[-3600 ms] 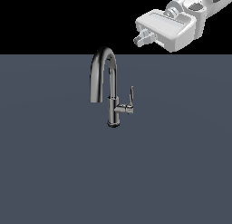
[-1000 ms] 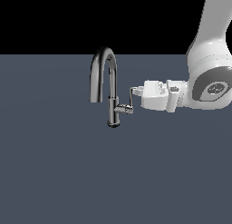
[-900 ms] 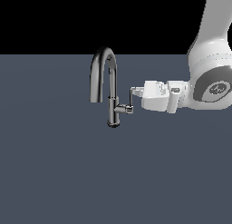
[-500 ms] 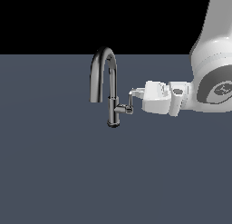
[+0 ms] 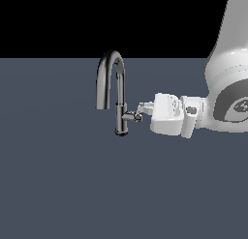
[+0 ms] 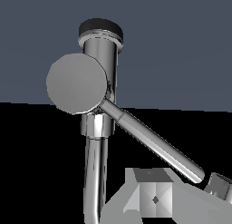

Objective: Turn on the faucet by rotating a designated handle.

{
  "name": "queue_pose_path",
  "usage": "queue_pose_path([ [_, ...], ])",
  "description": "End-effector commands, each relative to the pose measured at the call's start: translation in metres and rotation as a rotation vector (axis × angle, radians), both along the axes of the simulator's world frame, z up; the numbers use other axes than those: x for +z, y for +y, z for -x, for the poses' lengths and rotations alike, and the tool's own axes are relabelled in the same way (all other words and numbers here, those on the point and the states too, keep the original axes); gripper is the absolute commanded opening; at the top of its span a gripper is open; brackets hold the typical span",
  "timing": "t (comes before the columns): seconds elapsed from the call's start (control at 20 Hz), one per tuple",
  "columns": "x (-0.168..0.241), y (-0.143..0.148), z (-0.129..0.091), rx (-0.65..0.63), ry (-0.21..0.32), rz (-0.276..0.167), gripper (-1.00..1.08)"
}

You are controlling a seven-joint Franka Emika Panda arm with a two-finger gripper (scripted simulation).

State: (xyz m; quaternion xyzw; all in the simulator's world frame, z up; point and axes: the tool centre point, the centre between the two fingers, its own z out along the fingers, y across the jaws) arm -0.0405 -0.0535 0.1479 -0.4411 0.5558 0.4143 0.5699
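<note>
The dark chrome faucet (image 5: 117, 88) stands upright with its arched spout curving to the exterior view's left. A short stub on its body carries the handle (image 5: 136, 116), which looks foreshortened here. In the wrist view the faucet (image 6: 99, 51) shows its body. The handle (image 6: 149, 139) runs as a slim lever slanting from the stub's round end cap down to my gripper (image 6: 188, 191). My gripper (image 5: 142, 107) is level with the stub, on the exterior view's right. Its fingers (image 6: 154, 196) are closed together, with the lever against their side and its tip past them.
A flat dark grey surface (image 5: 72, 185) spreads all around the faucet. My white arm (image 5: 227, 97) fills the exterior view's right side.
My gripper came down from the upper right to the handle. Over the last second it moved mainly downward, and the lever has swung away from upright.
</note>
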Motion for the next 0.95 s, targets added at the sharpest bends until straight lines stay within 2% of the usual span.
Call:
queue_pose_path([
  [0.0, -0.016, 0.012, 0.019, 0.018, 0.026, -0.014, -1.00],
  [0.1, -0.019, 0.014, 0.023, 0.019, 0.026, -0.014, -1.00],
  [0.15, -0.008, 0.003, 0.011, 0.001, 0.001, -0.001, -1.00],
  [0.9, -0.084, 0.015, 0.029, 0.019, 0.026, -0.014, -1.00],
])
